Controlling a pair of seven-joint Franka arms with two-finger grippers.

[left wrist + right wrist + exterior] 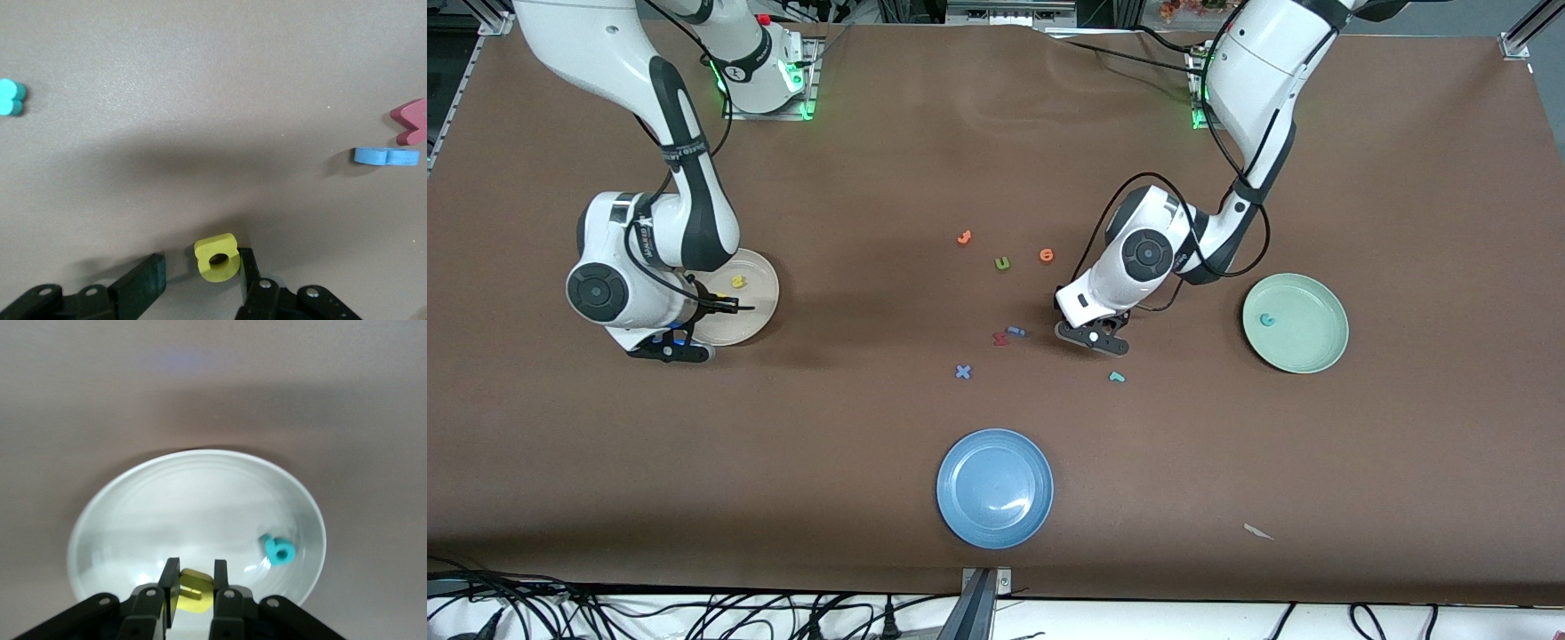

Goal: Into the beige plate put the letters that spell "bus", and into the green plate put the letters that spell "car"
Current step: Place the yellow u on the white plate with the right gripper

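Note:
My left gripper [1092,338] [199,267] is low over the table's middle, open. The yellow "a" [217,257] stands between its jaws, against one finger and clear of the other. The teal "r" [1116,377] [11,97] lies nearer the front camera. The teal "c" [1266,320] lies in the green plate [1320,351]. My right gripper [725,302] [193,583] hangs over the beige plate [758,322] [200,493], shut on a yellow letter [193,592]. The teal "b" [279,550] lies in that plate. A yellow patch [737,281] shows over the plate; whether it is the held letter I cannot tell.
A blue letter [1016,332] [387,157] and a red one [1000,339] [412,121] lie beside the left gripper. A blue "x" [963,372], a green "u" [1002,263] and two orange letters [964,237] [1047,255] lie mid-table. A blue plate [994,524] sits near the front edge.

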